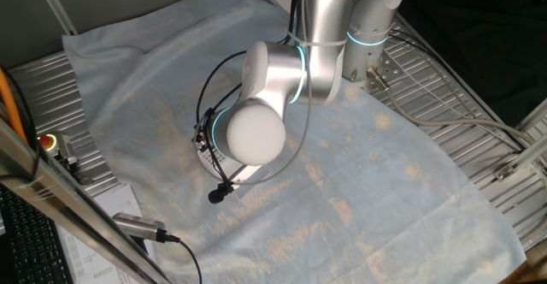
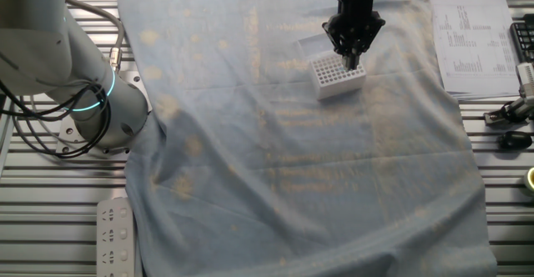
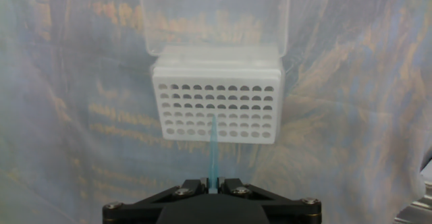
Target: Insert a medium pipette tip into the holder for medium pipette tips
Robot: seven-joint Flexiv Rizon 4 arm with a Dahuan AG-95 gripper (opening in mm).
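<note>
In the hand view my gripper (image 3: 213,183) is shut on the medium pipette tip (image 3: 213,150), a thin pale blue sliver that points forward over the holder for medium pipette tips (image 3: 214,109). The tip's narrow end lies over the rack's middle holes. The holder is a white block with a grid of dark holes and its clear lid stands open behind it. In the other fixed view the black gripper (image 2: 352,57) hangs right over the holder (image 2: 337,75). In one fixed view the arm's body hides part of the holder and the tip.
A wrinkled pale blue cloth (image 2: 300,160) covers the table. The arm's base (image 2: 75,85) stands at the left. Printed paper sheets (image 2: 474,39) lie at the right edge. A white power strip lies at the lower left. Metal slats (image 1: 444,104) surround the cloth.
</note>
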